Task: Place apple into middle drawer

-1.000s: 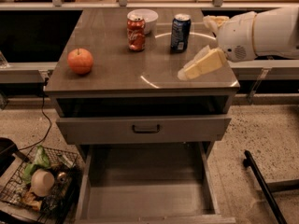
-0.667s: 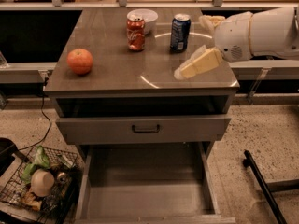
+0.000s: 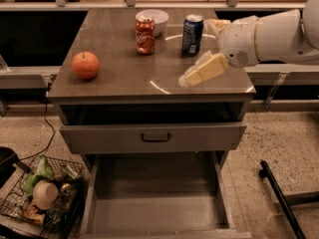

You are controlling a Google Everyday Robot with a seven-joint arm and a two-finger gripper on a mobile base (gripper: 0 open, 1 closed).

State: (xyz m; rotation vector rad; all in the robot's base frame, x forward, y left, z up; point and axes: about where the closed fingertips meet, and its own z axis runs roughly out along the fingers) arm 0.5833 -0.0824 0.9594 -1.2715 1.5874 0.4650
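The apple (image 3: 85, 65), round and red-orange with a short stem, sits on the left side of the brown cabinet top (image 3: 124, 78). My gripper (image 3: 201, 72) hangs on the white arm that comes in from the right. It is low over the right part of the top, in front of the blue can, well to the right of the apple, and it holds nothing that I can see. The middle drawer (image 3: 154, 208) is pulled far out at the bottom, a long grey box with a bare floor.
A red soda can (image 3: 145, 35), a white bowl (image 3: 152, 20) and a blue can (image 3: 192, 34) stand at the back of the top. A grey drawer front with a dark handle (image 3: 155, 137) sits above the open drawer. A wire basket of items (image 3: 42, 195) stands on the floor at left. A black bar (image 3: 279, 195) lies at right.
My gripper has moved a little to the left over the cabinet top. The apple, the cans and the drawers have not moved.
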